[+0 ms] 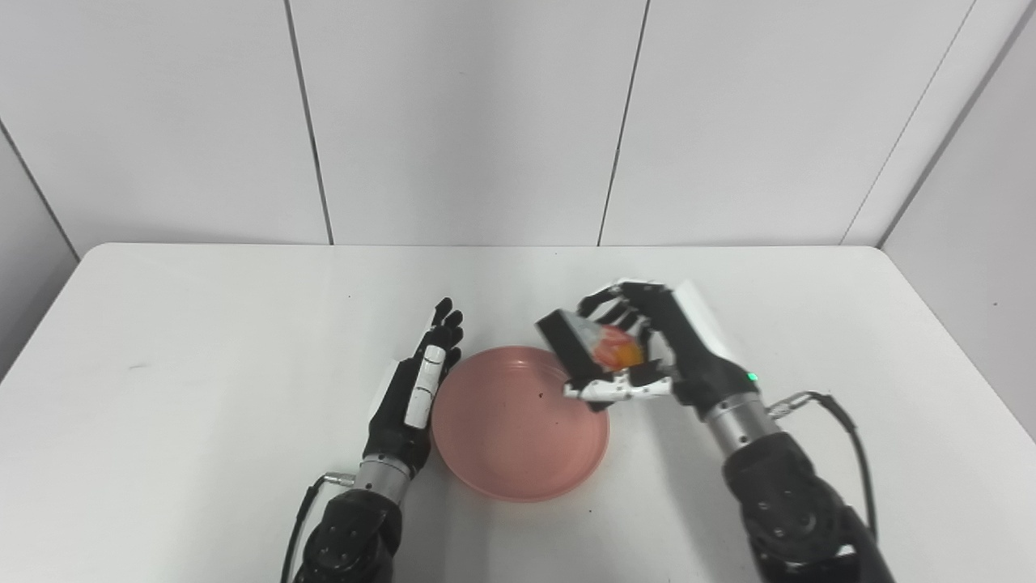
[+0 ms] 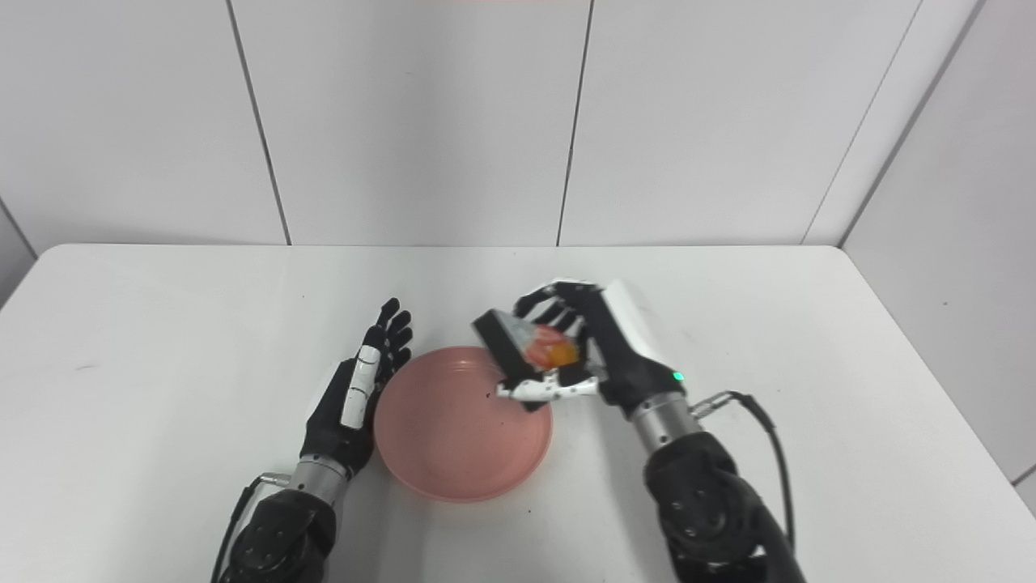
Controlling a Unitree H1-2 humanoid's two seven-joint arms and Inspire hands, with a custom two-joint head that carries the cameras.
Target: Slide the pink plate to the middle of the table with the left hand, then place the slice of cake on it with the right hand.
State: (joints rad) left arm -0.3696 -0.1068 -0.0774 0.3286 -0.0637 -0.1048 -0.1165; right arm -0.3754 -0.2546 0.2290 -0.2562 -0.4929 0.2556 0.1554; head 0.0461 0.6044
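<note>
Looks like the sliding step is done: the pink plate [image 1: 520,425] sits around the middle of the white table [image 1: 202,340], toward its front edge. The left hand [image 1: 417,380] rests flat beside its left rim, fingers straight, holding nothing. The right hand [image 1: 639,352] is clamped on the cake slice [image 1: 595,348] over the plate's right rim. Next it needs lowering and letting go. Plain white wall panels [image 1: 469,121] behind.

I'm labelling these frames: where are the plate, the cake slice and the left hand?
plate [image 1: 510,437]: left eye view, bare middle of its pink surface.
cake slice [image 1: 603,346]: left eye view, its red and orange top, held in the right hand.
left hand [image 2: 356,389]: right eye view, middle of the hand.
</note>
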